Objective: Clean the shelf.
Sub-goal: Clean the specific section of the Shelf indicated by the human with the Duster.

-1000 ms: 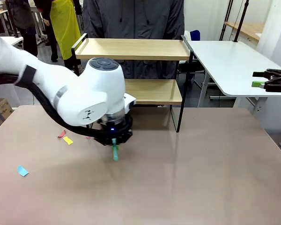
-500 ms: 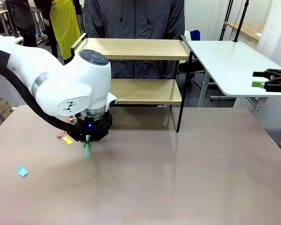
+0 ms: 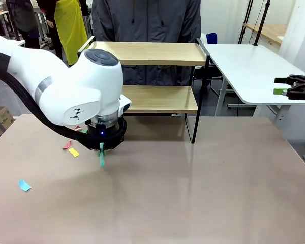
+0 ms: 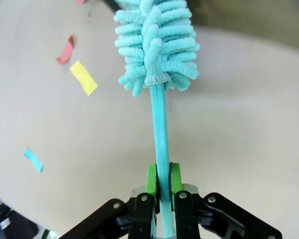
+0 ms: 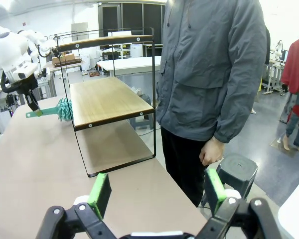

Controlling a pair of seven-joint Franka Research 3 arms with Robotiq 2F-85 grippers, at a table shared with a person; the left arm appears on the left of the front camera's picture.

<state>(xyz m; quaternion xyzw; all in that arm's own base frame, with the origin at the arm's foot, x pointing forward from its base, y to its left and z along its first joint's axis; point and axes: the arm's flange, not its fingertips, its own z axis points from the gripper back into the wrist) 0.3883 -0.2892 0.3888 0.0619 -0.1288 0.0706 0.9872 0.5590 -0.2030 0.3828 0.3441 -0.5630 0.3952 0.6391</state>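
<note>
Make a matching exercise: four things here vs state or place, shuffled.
1 left pincer
2 right pincer
3 yellow paper scrap
4 two-tier light wooden shelf in black metal frame

A open, holding nothing
B flat on the brown table
C shut on the handle of the turquoise fluffy duster
D standing before the person in grey

Pairs: 1-C, 2-A, 3-B, 4-D.
</note>
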